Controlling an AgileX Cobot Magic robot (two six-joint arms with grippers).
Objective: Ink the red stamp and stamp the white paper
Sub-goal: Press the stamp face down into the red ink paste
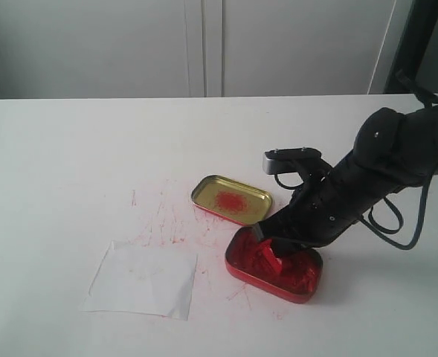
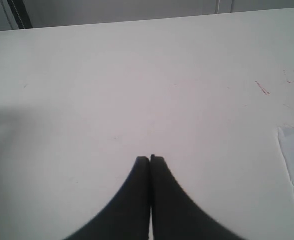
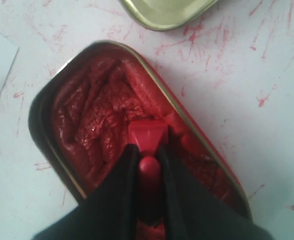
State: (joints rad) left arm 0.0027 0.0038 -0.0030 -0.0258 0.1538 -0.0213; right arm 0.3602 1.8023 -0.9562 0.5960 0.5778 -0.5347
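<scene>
While its square base rests in the lumpy paste, the red stamp (image 3: 147,134) stands inside the red ink tin (image 1: 237,269), right of middle toward the worktop's (image 1: 70,149) camera-side edge. The right gripper (image 3: 147,149) clamps the stamp's knobbed handle, and its arm slants down from the right edge. The gold lid (image 1: 204,192) lies just behind the tin, not touching it. The white paper (image 1: 140,279) lies well apart to the left, with smeared bare surface between. The left gripper (image 2: 149,159) hangs over bare worktop, jaws pressed together and empty.
</scene>
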